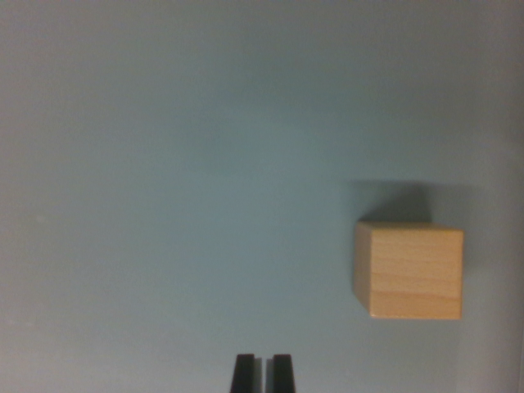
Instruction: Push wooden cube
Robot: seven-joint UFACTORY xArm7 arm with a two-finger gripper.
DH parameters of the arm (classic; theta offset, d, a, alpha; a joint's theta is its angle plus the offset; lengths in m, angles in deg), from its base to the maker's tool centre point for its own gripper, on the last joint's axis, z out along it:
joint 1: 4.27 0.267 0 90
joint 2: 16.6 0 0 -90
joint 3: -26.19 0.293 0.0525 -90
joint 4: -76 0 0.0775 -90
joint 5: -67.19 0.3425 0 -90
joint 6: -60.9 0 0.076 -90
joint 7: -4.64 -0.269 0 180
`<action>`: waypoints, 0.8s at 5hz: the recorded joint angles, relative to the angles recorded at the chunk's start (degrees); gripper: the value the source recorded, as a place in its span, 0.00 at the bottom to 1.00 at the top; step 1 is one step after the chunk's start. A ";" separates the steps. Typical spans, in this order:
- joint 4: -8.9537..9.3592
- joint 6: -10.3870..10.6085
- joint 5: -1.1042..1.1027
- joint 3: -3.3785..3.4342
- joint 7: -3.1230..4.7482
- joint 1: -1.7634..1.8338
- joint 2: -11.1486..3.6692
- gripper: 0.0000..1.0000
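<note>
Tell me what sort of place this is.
Probably a bare lab or test bench, though little shows. A plain grey-blue surface fills the wrist view, carrying only one wooden cube, with the gripper at the bottom edge, fingertips nearly together.

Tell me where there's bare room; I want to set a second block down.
All of the surface left of and above the cube is bare. Tight spots: the strip between the cube and the view's right edge, and beside the fingers at the bottom.
</note>
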 joint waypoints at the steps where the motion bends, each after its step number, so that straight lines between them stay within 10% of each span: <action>1: 0.00 0.00 0.00 0.00 0.00 0.00 0.00 0.00; 4: 4.26 5.22 0.08 -1.15 1.87 -1.23 -1.06 0.00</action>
